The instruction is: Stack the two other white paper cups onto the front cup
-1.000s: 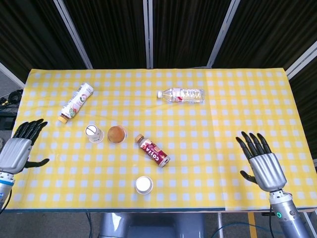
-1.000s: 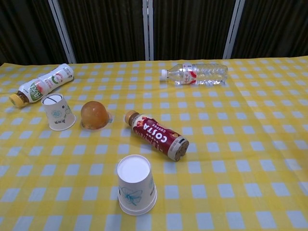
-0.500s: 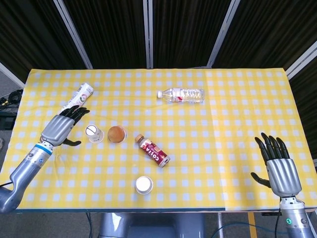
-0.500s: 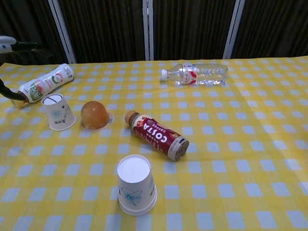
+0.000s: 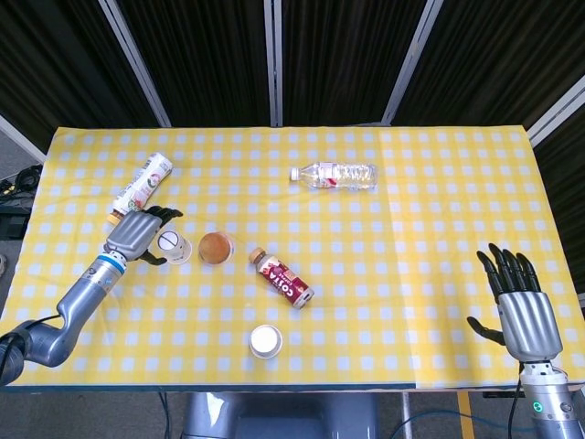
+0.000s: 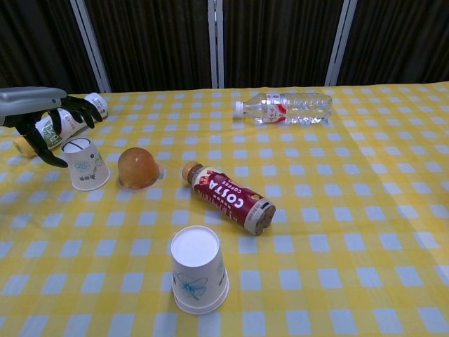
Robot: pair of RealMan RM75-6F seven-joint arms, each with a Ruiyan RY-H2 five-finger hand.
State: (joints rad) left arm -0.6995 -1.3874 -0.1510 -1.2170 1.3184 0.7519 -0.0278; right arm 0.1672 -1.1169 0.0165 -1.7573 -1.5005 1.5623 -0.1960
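The front white paper cup (image 5: 265, 341) (image 6: 198, 277) stands upside down near the table's front edge. A second white cup (image 5: 174, 246) (image 6: 85, 163) stands upside down at the left. My left hand (image 5: 139, 236) (image 6: 42, 112) hovers just left of and above this cup, fingers spread and holding nothing; I cannot tell whether it touches the cup. My right hand (image 5: 519, 306) is open at the near right corner, far from the cups, and shows only in the head view. I see no third white cup.
An orange-brown domed object (image 5: 217, 247) (image 6: 138, 168) sits right of the left cup. A Costa bottle (image 5: 284, 279) (image 6: 228, 196) lies mid-table, a clear water bottle (image 5: 334, 175) (image 6: 284, 107) at the back, and a labelled drink bottle (image 5: 140, 187) (image 6: 59, 123) behind my left hand.
My left hand has swung in from the table's left edge to the left cup. My right hand has drawn back toward the near right corner. No object has moved.
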